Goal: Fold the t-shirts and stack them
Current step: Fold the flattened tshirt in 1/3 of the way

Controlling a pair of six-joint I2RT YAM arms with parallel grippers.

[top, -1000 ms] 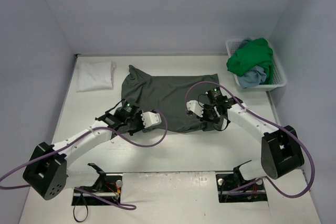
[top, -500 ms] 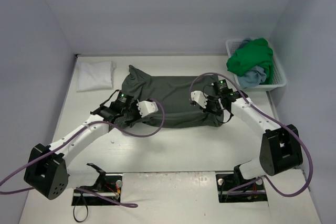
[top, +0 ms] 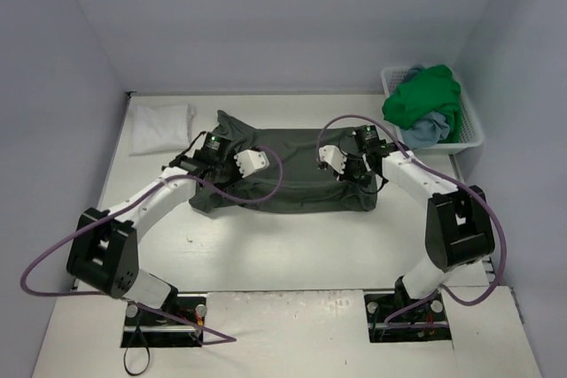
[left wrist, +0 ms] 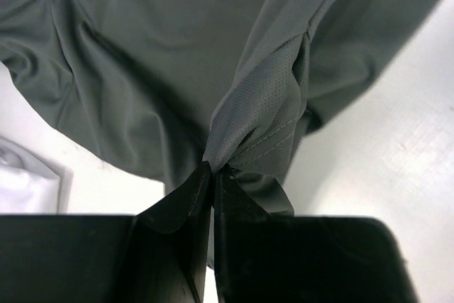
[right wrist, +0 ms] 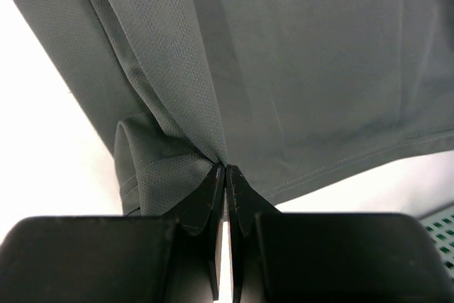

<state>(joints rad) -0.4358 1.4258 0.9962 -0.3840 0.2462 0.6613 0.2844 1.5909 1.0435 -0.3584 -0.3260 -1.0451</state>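
The dark olive-grey t-shirt (top: 292, 183) lies across the middle of the table, its near part doubled over toward the back. My left gripper (top: 213, 158) is over its left side, shut on a bunched fold of the grey cloth (left wrist: 262, 125). Over the shirt's right side, my right gripper (top: 361, 164) pinches a fold of the same shirt (right wrist: 170, 161). In the wrist views both pairs of fingertips, left (left wrist: 213, 169) and right (right wrist: 225, 168), meet with fabric between them. A folded white t-shirt (top: 161, 126) rests at the far left. The bright green t-shirt (top: 425, 99) and the light blue t-shirt (top: 427, 130) sit in the basket.
The white slatted basket (top: 471, 135) stands at the far right against the wall. Purple cables loop from both wrists over the shirt. Grey walls close in the table on three sides. Bare white tabletop (top: 292, 250) lies between the shirt and the arm bases.
Both grippers have moved away from the near edge toward the back of the table, carrying the shirt's near edge with them, so the shirt now looks shorter front to back.
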